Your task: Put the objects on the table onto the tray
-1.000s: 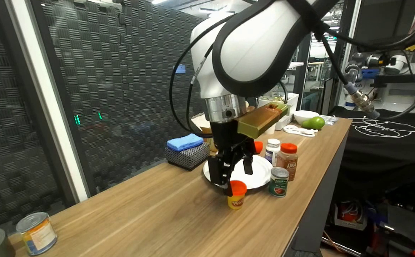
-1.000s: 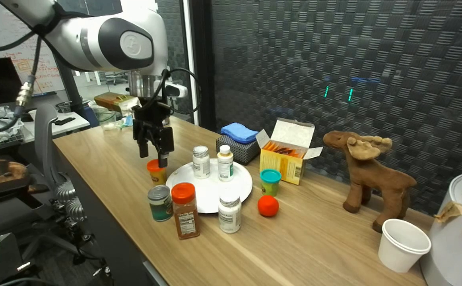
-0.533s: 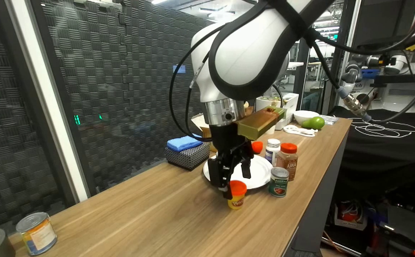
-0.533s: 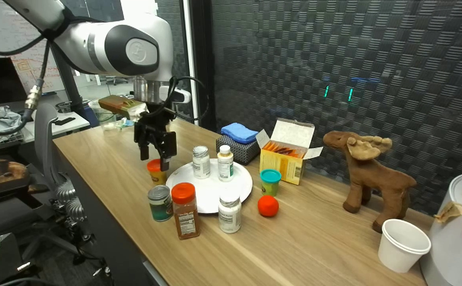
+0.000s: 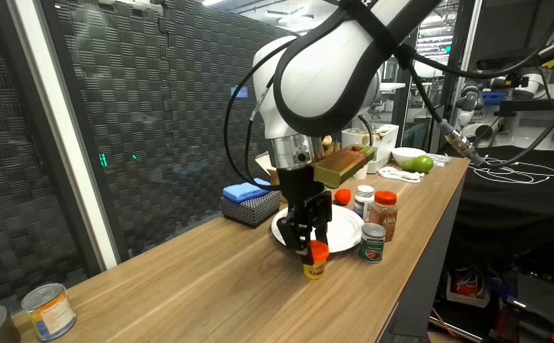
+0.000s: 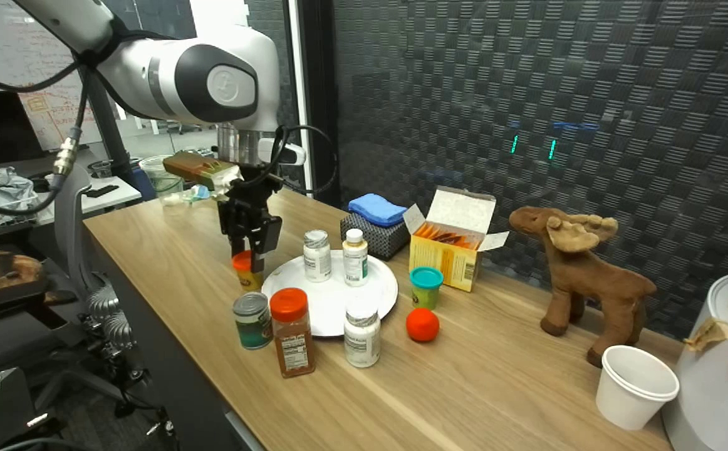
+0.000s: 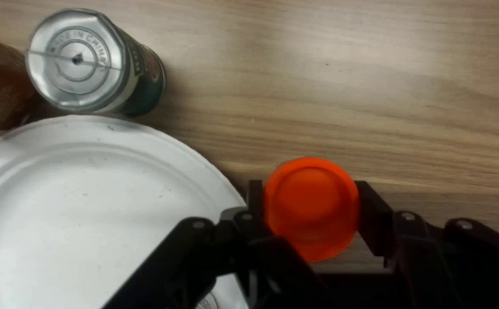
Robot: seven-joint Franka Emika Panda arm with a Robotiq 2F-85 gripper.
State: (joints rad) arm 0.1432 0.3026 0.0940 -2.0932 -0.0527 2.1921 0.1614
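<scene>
The orange-lidded tub (image 5: pixel 318 267) is being pinched on both sides by the hand (image 7: pixel 309 201), spread no wider than the tub; how firmly cannot be judged. It is being held upright on the bench (image 5: pixel 210 281), likely for a level lift onto the adjacent white plate (image 7: pixel 73 206), where room is being left beside two bottles (image 6: pixel 356 260).

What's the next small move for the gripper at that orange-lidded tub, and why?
Probably a slight lift: in the wrist view the gripper appears closed on opposite sides of the tub, which stands on the table, just outside the plate it should go onto. How firm the hold is, I can't tell.
</scene>
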